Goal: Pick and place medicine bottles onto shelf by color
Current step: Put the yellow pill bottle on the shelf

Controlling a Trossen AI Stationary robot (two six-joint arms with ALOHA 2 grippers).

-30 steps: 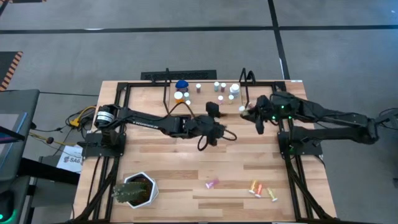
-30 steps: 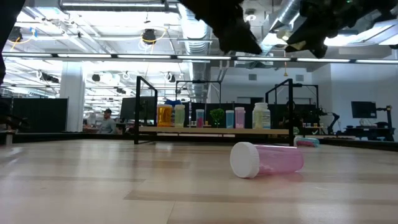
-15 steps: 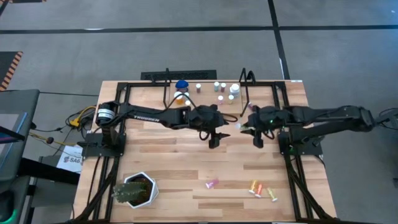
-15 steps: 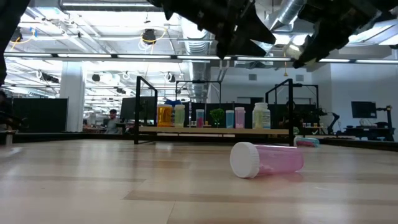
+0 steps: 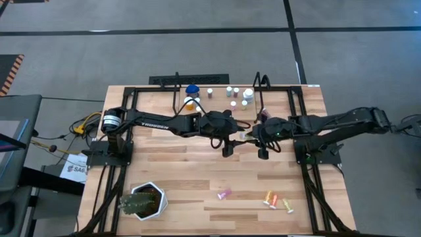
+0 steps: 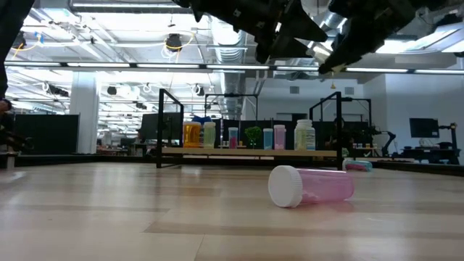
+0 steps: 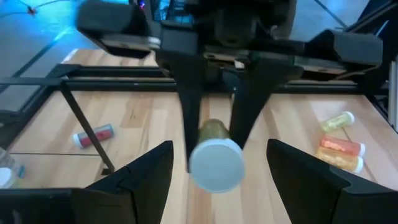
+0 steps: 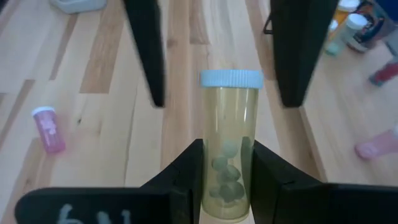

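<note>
Above the table (image 5: pixel 197 164), yellow bottle (image 8: pixel 229 143) in right jaws, between left's.

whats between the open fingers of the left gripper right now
The white-capped yellowish medicine bottle, held by the right gripper, sits cap-first between the left gripper fingers; both wrist views show it.
</note>
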